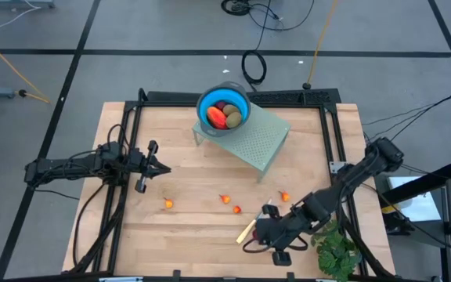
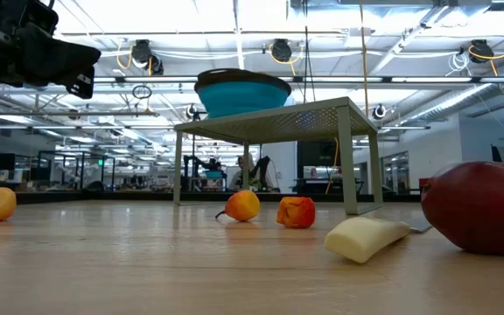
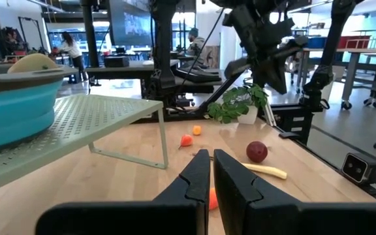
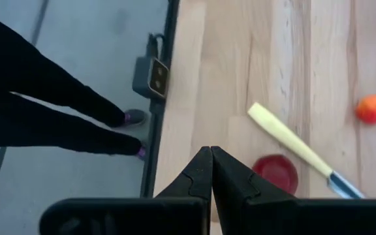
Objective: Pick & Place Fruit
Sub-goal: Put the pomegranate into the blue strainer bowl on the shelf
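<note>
A blue bowl (image 1: pixel 222 110) stands on a green perforated rack (image 1: pixel 258 141) at the table's far middle. It holds a red-orange piece (image 1: pixel 216 117), brownish-green ovals (image 1: pixel 233 117) and a dark red ball (image 1: pixel 221 105). A second dark red ball (image 4: pixel 276 173) lies near the front edge beside a pale-handled knife (image 4: pixel 286 140). Tiny orange-red pieces (image 1: pixel 167 203) (image 1: pixel 225 199) (image 1: pixel 284 196) are scattered on the wood. My right gripper (image 4: pixel 211 151) hangs shut above the table, slanting down, next to that ball and touching nothing. My left gripper (image 1: pixel 163 167) waits shut and level at the left.
A leafy green bunch (image 1: pixel 337 251) lies at the front right corner, under my right arm. A person's legs (image 4: pixel 44 111) stand on the floor just past the table's near edge. The bare wood between the rack and the left arm is free.
</note>
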`<state>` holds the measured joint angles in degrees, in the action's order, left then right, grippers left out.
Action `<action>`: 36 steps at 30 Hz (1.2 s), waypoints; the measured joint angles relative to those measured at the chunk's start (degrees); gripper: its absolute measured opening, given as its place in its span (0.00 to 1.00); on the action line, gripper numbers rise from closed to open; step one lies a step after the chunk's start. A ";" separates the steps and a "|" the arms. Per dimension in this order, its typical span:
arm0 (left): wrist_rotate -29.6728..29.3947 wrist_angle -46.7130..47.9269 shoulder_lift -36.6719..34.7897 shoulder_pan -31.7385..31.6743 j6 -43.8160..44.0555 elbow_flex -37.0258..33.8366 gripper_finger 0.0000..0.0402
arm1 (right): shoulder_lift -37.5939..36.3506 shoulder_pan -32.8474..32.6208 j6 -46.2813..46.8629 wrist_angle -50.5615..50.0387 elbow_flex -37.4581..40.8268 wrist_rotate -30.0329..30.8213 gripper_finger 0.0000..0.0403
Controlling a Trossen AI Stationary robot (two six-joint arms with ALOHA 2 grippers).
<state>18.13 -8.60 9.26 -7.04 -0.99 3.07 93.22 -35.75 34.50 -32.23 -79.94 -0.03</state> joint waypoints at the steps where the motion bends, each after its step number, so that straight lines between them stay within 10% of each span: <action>1: 0.00 0.00 0.00 0.01 0.00 0.00 0.06 | 0.41 0.00 0.42 -0.38 0.00 -0.02 0.00; 13: -0.02 -0.13 0.01 0.01 0.09 0.00 0.06 | 3.27 0.00 7.47 -5.35 0.02 -0.17 0.05; 36: -0.04 -0.17 0.01 0.00 0.03 0.00 0.06 | 3.20 0.13 11.36 -7.51 0.00 -0.02 0.51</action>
<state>18.09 -8.78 9.27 -7.04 -0.96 3.07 96.42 -35.62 45.87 -39.75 -79.94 -0.05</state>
